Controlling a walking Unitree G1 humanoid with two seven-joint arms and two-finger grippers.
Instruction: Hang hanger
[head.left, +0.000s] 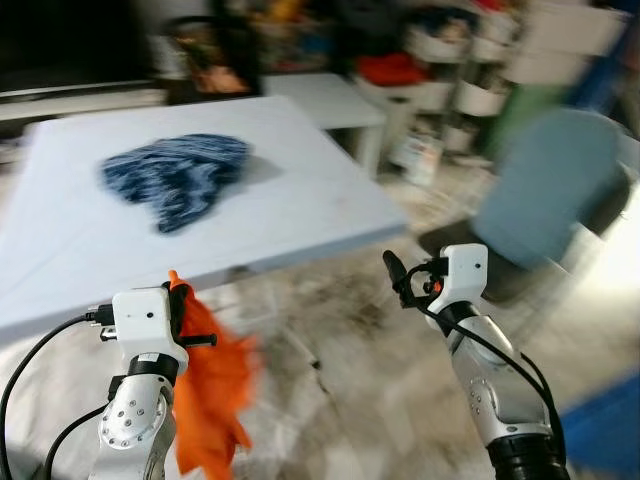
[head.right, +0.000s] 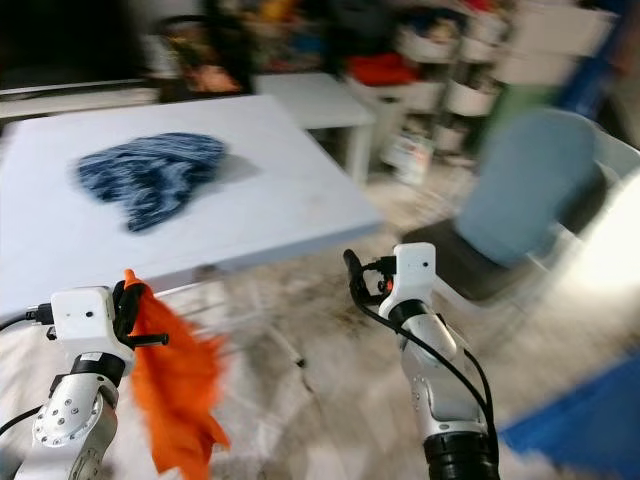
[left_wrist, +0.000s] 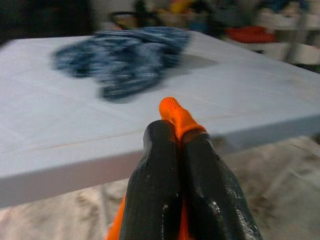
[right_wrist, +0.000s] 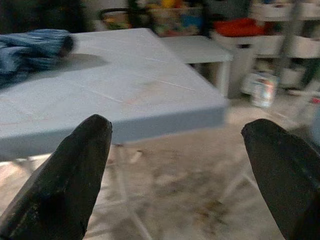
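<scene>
My left gripper (head.left: 178, 292) is low in front of the table and is shut on an orange garment (head.left: 215, 390). The cloth hangs down below the fingers toward the floor. In the left wrist view an orange tip (left_wrist: 172, 111) pokes out past the closed black fingers (left_wrist: 155, 170); blur hides whether it is cloth or part of a hanger. My right gripper (right_wrist: 180, 130) is held out at about the same height to the right, open, with nothing between its fingers. Its wrist (head.left: 460, 275) stands short of the table's near right corner.
A white table (head.left: 320, 200) stretches ahead, with a crumpled blue garment (head.left: 180, 175) lying on it. A blue-grey chair (head.left: 555, 190) stands to the right. Behind are a small white side table (head.left: 330, 100) and cluttered shelves (head.left: 470, 60). Patterned floor (head.left: 350, 330) lies between my arms.
</scene>
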